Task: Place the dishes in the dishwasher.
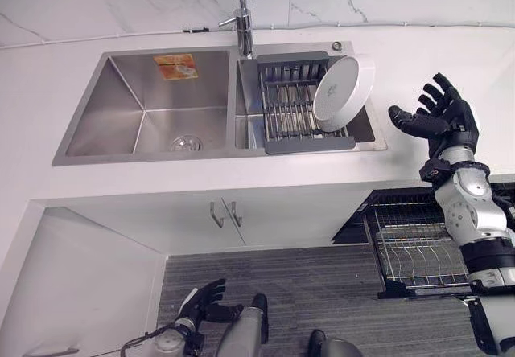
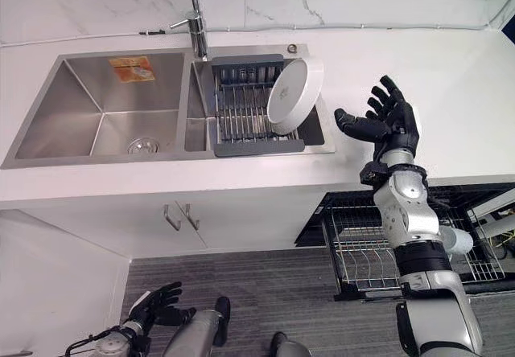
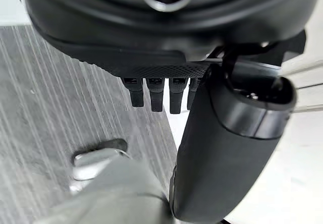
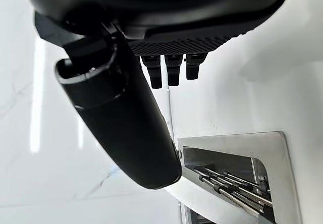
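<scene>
In the sink (image 1: 145,108), in its right half, a grey drying rack (image 1: 294,104) is seen, its right side partly hidden by a white round dish (image 1: 342,92) propped tilted against it. Right of the sink, the right hand (image 1: 438,116) is held spread and empty. Below the sink, the left hand (image 1: 205,297) is seen relaxed, empty. The dishwasher rack (image 1: 418,248) is partly cut off.
</scene>
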